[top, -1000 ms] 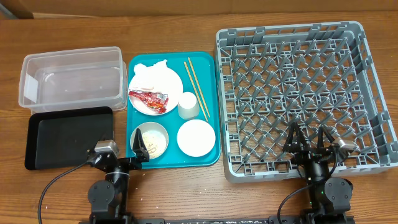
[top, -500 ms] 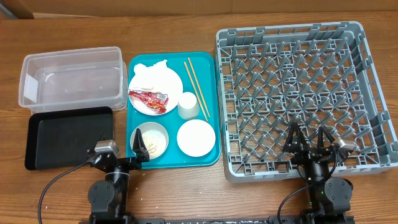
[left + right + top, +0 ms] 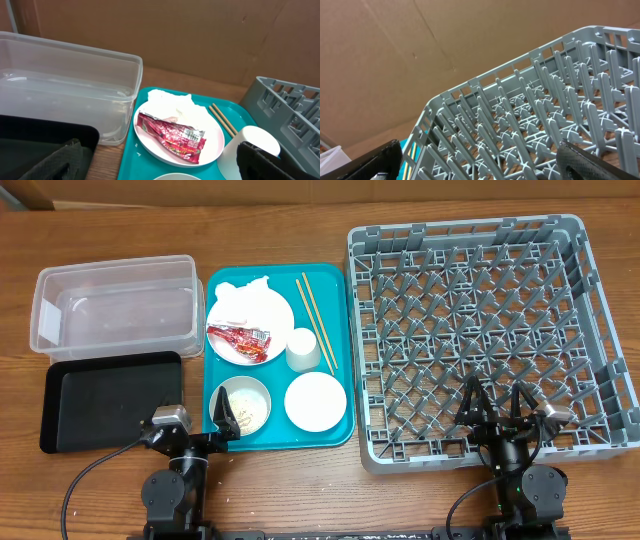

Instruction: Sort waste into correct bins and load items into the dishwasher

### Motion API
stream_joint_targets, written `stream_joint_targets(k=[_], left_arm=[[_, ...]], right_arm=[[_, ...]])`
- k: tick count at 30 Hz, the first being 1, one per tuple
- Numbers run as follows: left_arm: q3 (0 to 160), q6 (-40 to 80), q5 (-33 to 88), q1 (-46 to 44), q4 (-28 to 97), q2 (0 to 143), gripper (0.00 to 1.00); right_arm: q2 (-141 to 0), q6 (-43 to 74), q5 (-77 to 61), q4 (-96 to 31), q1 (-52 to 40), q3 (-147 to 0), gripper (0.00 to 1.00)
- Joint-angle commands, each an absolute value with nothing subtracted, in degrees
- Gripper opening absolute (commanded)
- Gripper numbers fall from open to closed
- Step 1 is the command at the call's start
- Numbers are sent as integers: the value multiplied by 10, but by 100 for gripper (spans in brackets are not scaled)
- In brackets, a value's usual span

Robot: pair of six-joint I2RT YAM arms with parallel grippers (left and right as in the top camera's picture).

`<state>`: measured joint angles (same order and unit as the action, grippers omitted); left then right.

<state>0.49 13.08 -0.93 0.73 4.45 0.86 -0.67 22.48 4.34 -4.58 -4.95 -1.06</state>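
Nothing is sorted yet: our left gripper (image 3: 224, 422) and right gripper (image 3: 495, 405) hang released at the wooden table's (image 3: 300, 480) near edge. Next we'd likely pinch the red-and-silver crinkled snack wrapper (image 3: 240, 338).

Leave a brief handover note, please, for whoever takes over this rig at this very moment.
The left end effector is open and empty, at the white bowl with rice grains. The right end effector is open and empty, over the dish rack near its front edge.
On the teal tray: plate carrying napkin and snack wrapper; cup; chopsticks; white bowl; rice grains in another white bowl.
The clear tub, black tray and dish rack hold nothing.
Done: nothing. Left: all sorting and loading.
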Motion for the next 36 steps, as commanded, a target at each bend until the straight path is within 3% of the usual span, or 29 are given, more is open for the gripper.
stream_joint_targets(k=[1, 12, 21, 31, 36], left_arm=[[3, 118, -15, 7, 43, 3, 100], [3, 120, -1, 7, 38, 3, 100], [13, 117, 142, 7, 12, 3, 100], [166, 30, 180, 7, 120, 36, 100], [302, -8, 181, 7, 195, 156, 100]], right_arm=[[-2, 223, 46, -44, -48, -5, 100], [-2, 225, 29, -37, -48, -5, 100], [-2, 171, -47, -29, -48, -38, 100], [-37, 55, -50, -160, -48, -216, 100], [-113, 55, -51, -218, -48, -307, 100]])
